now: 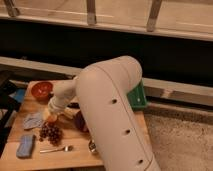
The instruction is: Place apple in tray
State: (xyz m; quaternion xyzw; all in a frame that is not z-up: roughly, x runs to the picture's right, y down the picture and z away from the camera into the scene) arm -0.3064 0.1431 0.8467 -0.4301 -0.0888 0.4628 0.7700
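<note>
At the left half of the wooden table [75,157], the gripper [52,113] is down low at the end of the bulky white arm [112,110]. It is right against the apple [48,119], whose orange-yellow side shows just under its tip. The gripper is partly open and closing; whether it is gripping the apple yet cannot be told, because the wrist covers that spot. The apple is outside the tray. The green tray [138,98] lies well apart to the gripper's right. Only a corner of it shows past the arm, at the table's right edge. Just left of the gripper lies a grey-blue cloth [33,120]. Just in front of it, toward the camera, is a dark red grape bunch [51,133]. Beyond it to the left stands an orange bowl [42,90]. Close on its right a dark purple bowl [80,122] is partly hidden by the arm. Farther toward the camera lie a blue sponge [25,146] and a metal utensil [57,149].
</note>
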